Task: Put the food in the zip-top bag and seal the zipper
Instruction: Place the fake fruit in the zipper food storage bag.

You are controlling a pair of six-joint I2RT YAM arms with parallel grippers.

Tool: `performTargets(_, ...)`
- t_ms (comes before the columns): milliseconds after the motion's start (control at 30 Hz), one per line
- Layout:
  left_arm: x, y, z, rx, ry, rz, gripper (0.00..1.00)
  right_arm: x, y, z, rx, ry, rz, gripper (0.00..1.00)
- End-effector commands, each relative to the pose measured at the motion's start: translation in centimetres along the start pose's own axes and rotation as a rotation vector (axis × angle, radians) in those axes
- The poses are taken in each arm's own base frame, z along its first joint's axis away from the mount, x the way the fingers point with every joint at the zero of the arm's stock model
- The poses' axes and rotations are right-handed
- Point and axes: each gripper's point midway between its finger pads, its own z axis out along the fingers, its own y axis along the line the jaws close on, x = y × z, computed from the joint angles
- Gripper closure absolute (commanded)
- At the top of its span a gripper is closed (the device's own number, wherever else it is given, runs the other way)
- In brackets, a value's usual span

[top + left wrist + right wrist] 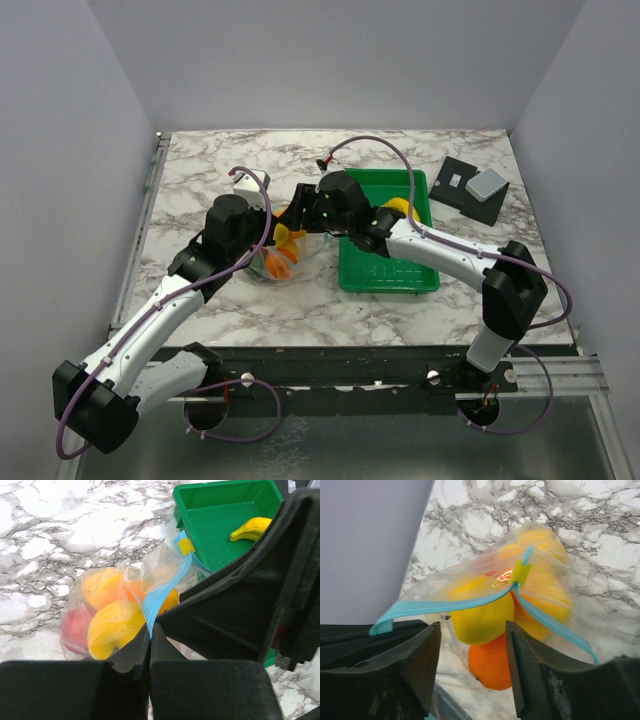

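on the marble surface [200, 180], just beside the green tray [365, 275], the zip-top bag [300, 252] is sitting with the plastic fruits [112, 625] inside. only the left wrist view is showing the left jaws pinching the zipper [165, 592]. the right wrist view is showing the right jaws spread near the yellow-green slider [521, 572].

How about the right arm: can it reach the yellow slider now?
Probably yes: the open right tool faces the slider with nothing between; the left tool holds the zipper end steady.
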Motion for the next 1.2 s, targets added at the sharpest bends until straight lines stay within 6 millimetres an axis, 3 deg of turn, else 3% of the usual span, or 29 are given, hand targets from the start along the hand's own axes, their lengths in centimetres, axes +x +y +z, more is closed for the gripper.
performTargets(0,-0.2,-0.7,0.2,0.029,-0.007,-0.003,1.00,-1.3,2.8,-1.4,-0.074,-0.049,-0.013,0.45)
performTargets(200,-0.1,-0.7,0.2,0.027,-0.006,-0.003,1.00,-0.6,3.0,-0.8,-0.094,-0.017,-0.002,0.60)
performTargets(467,0.0,-0.7,0.3,0.027,-0.003,-0.003,1.00,1.0,2.6,1.0,-0.096,0.036,0.011,0.66)
performTargets(733,-0.1,-0.7,0.3,0.029,-0.002,-0.003,1.00,2.4,2.2,3.2,-0.093,0.079,0.023,0.67)
performTargets(933,0.0,-0.8,0.4,0.032,0.001,-0.003,1.00,4.6,0.8,5.2,-0.062,0.140,0.039,0.68)
performTargets(1167,0.0,-0.8,0.4,0.032,0.002,-0.003,1.00,4.7,0.7,5.2,-0.054,0.149,0.030,0.68)
